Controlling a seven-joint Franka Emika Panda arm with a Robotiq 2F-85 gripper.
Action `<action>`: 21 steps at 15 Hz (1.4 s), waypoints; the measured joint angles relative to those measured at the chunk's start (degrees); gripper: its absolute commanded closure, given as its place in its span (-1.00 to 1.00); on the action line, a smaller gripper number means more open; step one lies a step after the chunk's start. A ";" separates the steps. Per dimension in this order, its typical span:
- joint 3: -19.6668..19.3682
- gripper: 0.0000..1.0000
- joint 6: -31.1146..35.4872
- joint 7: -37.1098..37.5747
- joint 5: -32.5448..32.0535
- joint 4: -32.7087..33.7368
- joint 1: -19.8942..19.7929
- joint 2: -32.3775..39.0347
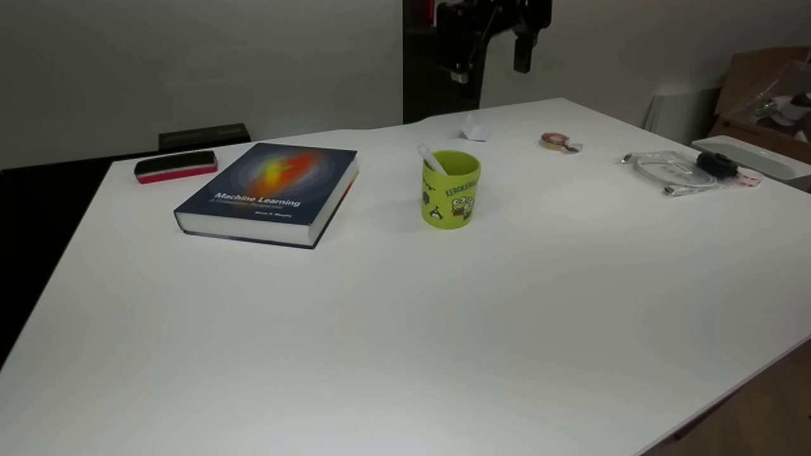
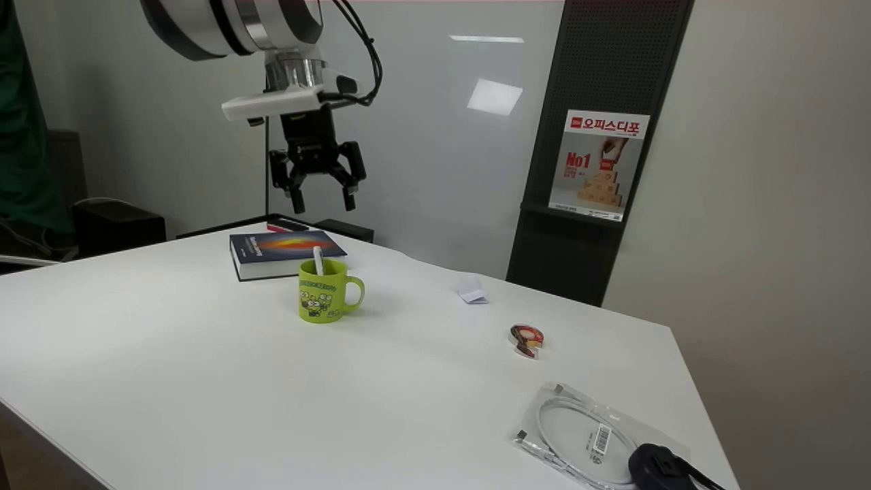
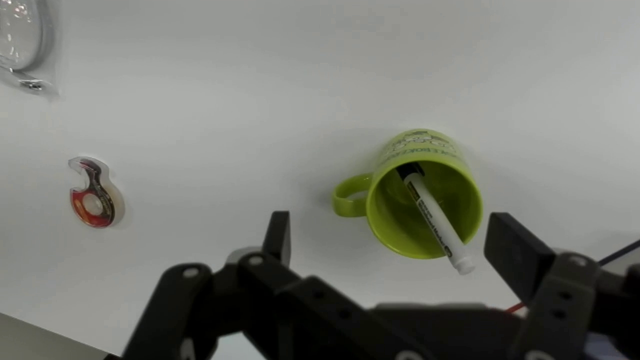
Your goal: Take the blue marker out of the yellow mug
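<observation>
At the far left of the white table (image 1: 405,329) lies a black-and-red block (image 1: 176,167), and nearer, just right of it, a thick blue book (image 1: 269,183); neither has a part in the job, I'd say. Right of the book, well apart from it, stands the yellow mug (image 1: 450,197), upright, and that is where the marker (image 1: 433,159) is: inside, tilted left toward the book, its white end poking up past the rim. The end down in the mug shows dark in the wrist view; I can't swear it's blue. So the taking out isn't done at all. Beyond the mug sits a folded scrap of white paper (image 1: 474,132), and high above, a little further right, hangs the gripper (image 1: 491,71), its fingers spread wide with nothing between them, touching neither mug nor marker. As I judge it, only that spread is ready; the rest is left: come down to the sticking-out end, close on it, and draw it out over the rim without tipping the mug. Further right lie a tape dispenser (image 1: 555,141) and, last, a bagged white cable (image 1: 675,172), both out of the way.
</observation>
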 measured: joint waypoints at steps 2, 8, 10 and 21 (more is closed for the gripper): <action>-0.63 -1.00 1.54 -0.01 -0.04 0.52 0.58 1.86; -2.31 -1.00 5.14 -0.02 -0.49 5.29 3.50 9.85; -3.07 -1.00 5.91 -0.02 -0.64 7.88 4.78 12.51; -4.35 -0.19 6.02 -1.25 0.72 18.09 7.00 21.04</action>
